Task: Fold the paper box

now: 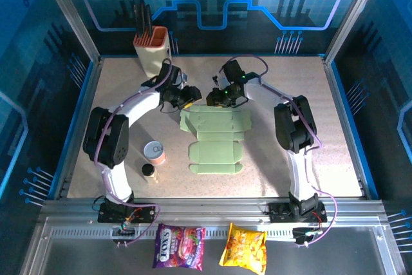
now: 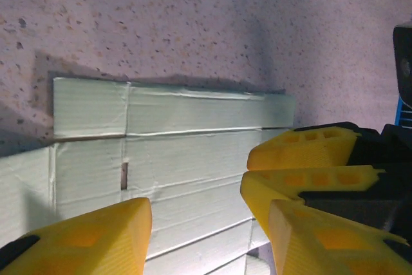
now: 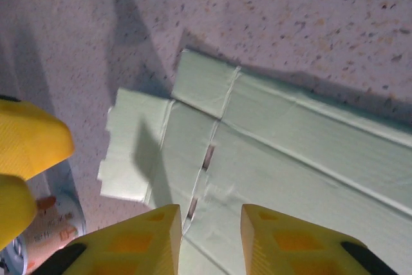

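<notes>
Paper box (image 1: 215,134), laid flat on the worktop (image 1: 309,127) beneath left pincer (image 2: 209,214) and right pincer (image 3: 211,214), both parted and empty: the sheet may be dragged, not creased, if pushed unevenly.

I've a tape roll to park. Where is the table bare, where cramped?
Free: the far-right corner between the right arm and the right wall; the near strip between the paper box and the table edge. Crowded: near left, by the can and small black item; far left, by the utensil holder; the box's far edge, under the left gripper and right gripper.
</notes>
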Controlling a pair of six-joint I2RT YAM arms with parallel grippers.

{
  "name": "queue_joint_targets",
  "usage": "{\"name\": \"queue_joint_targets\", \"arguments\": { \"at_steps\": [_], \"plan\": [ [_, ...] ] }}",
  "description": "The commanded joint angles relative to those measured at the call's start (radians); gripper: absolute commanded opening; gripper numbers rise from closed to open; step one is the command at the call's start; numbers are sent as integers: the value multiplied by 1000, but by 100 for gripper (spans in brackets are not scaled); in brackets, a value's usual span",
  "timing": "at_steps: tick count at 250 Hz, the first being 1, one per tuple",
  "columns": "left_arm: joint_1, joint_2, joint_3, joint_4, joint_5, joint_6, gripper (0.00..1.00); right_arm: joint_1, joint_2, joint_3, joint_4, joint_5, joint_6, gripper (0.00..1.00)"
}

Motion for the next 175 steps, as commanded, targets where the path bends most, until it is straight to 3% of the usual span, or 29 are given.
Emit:
{"name": "queue_joint_targets", "arguments": {
  "at_steps": [1, 175],
  "plan": [
    [9, 55, 67, -56, 17, 24, 53, -16, 63, 67, -19, -52, 33, 32],
    [57, 220, 185, -65, 0, 34, 55, -42, 246, 138, -20, -55, 41, 31]
  ]
}}
